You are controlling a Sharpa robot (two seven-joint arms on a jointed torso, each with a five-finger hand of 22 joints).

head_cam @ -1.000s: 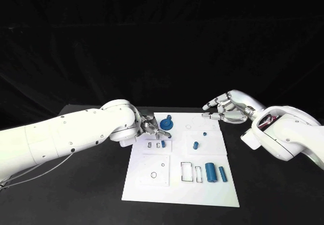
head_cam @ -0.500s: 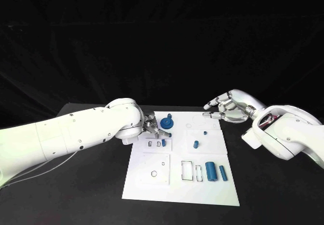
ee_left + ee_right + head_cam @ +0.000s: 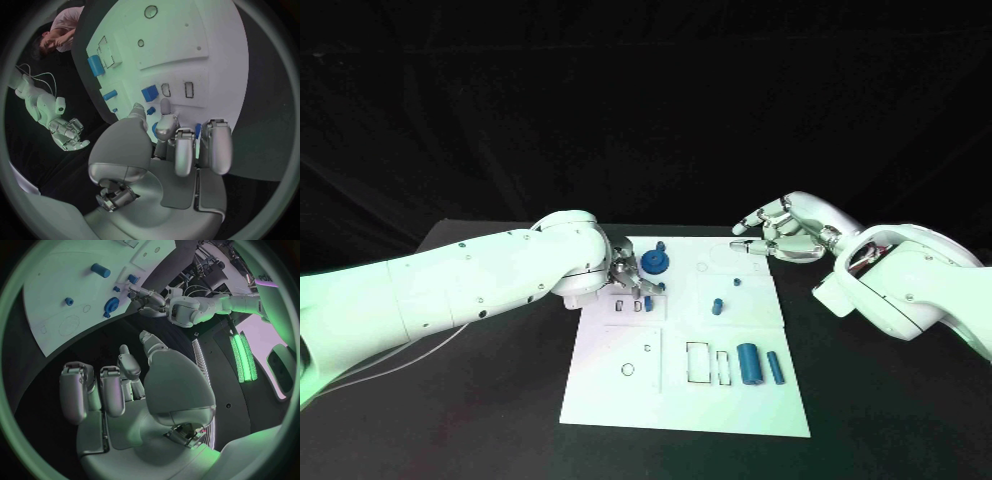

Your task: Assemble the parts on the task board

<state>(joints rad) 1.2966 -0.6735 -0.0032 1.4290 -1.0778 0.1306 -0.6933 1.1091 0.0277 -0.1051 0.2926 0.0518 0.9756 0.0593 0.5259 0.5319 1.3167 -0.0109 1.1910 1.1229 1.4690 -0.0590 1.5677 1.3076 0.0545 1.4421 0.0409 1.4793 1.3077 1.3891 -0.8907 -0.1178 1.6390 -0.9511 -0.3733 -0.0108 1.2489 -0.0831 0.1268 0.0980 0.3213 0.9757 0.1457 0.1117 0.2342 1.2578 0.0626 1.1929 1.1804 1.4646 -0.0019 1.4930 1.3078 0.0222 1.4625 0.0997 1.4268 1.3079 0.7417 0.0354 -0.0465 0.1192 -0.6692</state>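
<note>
On white flat task board (image 3: 678, 400), small blue cylinders (image 3: 750, 366).

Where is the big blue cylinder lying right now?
In the head view the big blue cylinder lies on the task board near its front right, between an empty rectangular slot outline and a thinner blue rod.

Head view: high, looking down on task board (image 3: 687, 400) from its near edge. Left wrist view: close behind left hand (image 3: 181, 145), board right ahead. Right wrist view: behind right hand (image 3: 119, 390), board (image 3: 62, 285) farther off. All three share the board.
</note>
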